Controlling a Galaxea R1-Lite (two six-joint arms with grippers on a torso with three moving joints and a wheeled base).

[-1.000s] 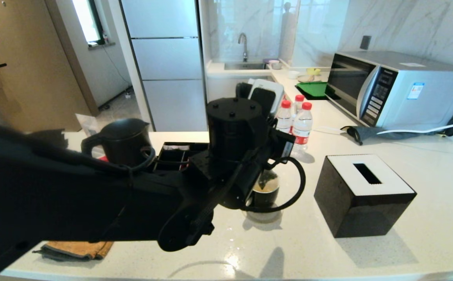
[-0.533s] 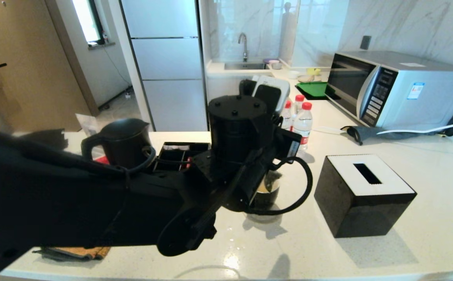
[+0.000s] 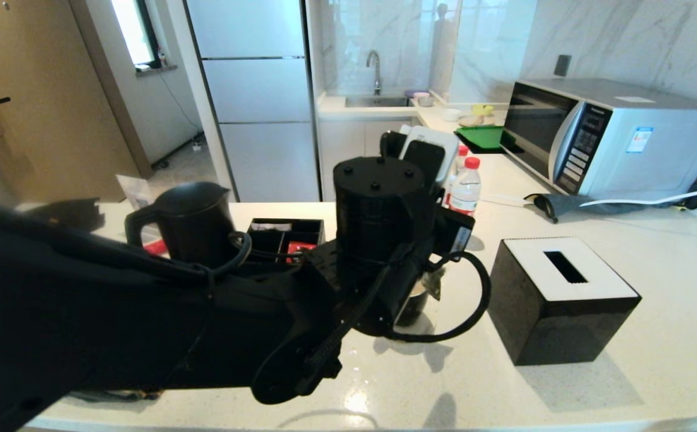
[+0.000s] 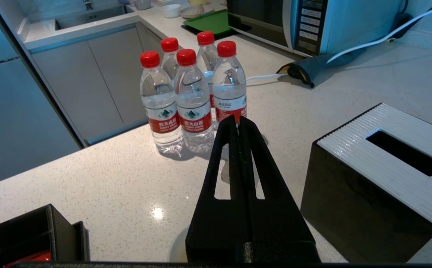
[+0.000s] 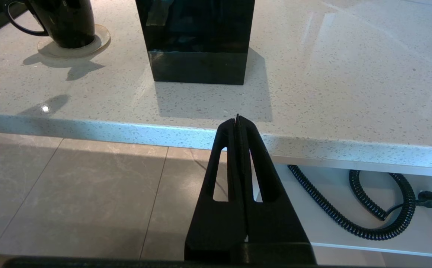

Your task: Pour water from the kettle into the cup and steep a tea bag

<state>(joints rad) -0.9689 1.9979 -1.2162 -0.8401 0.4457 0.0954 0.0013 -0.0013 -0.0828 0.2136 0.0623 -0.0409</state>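
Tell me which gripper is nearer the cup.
Left. The left gripper hangs above the counter close by the cup; the right gripper sits just past the counter's front edge, farther off.

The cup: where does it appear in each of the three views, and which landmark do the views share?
Head view: the cup is at centre, mostly hidden behind the left arm.
Left wrist view: the cup is not visible.
Right wrist view: the cup is in the picture's upper left corner, on a pale saucer.
Shared landmark: the black tissue box beside it.
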